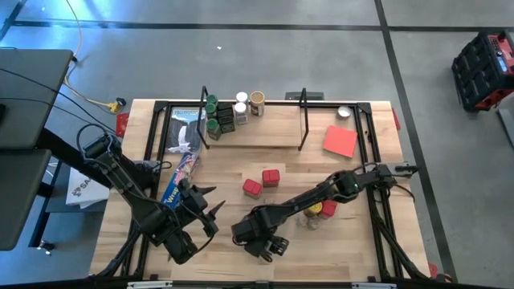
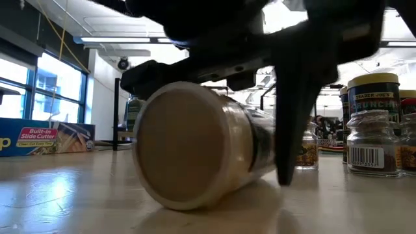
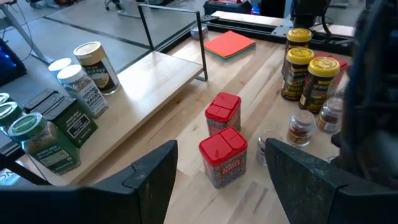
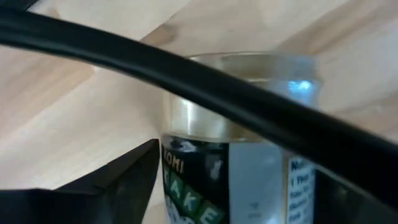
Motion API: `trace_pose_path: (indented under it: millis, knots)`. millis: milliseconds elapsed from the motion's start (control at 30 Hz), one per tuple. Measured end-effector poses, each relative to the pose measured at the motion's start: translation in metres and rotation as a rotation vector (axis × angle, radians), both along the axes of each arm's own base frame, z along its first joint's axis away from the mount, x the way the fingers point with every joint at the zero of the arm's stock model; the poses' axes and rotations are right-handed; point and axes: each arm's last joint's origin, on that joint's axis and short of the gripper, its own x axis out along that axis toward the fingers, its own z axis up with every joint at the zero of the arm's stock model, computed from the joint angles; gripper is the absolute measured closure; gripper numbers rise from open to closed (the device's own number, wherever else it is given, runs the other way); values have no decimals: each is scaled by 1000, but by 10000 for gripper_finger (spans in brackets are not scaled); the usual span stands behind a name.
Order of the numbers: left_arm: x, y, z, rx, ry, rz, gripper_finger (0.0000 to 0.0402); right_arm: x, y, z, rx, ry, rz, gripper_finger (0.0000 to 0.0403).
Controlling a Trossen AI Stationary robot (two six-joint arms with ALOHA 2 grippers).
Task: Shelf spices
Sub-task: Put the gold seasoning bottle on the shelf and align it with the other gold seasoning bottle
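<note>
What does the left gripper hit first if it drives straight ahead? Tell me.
I can't tell, but probably not the nearer red tin: it stands lower than the open fingers of the left gripper, further on, with a second red tin behind. Depth is uncertain.

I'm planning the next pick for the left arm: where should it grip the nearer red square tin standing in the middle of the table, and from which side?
Grip the nearer red tin across its two flat side walls, just under the red lid, coming down from above. It stands upright with bare board around it, though the second red tin stands close behind, so a side approach looks tighter. The left gripper stands open before it.

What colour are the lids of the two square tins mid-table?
Red, clearest in the left wrist view: square tins.
</note>
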Motion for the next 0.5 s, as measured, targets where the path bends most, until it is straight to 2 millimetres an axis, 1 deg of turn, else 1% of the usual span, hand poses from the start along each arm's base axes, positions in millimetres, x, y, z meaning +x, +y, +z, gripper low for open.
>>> trace_pose_path:
  millis: [133, 267, 333, 400, 500]
  knots:
    - [-1, -1, 0, -9, 9, -5, 163, 3, -3, 0, 26, 13, -57, 135]
    - [-1, -1, -1, -14, 14, -7, 163, 6, -2, 11, -17, -18, -123, 140]
    - [-1, -1, -1, -20, 9, -3, 163, 5, 1, 23, -18, -44, -154, 140]
    - [-3, -2, -1, -26, 4, -3, 163, 3, 0, 40, 3, -68, -181, 140]
    - [-8, -5, -1, -46, -11, -4, 163, -4, -6, 68, -10, -127, -223, 140]
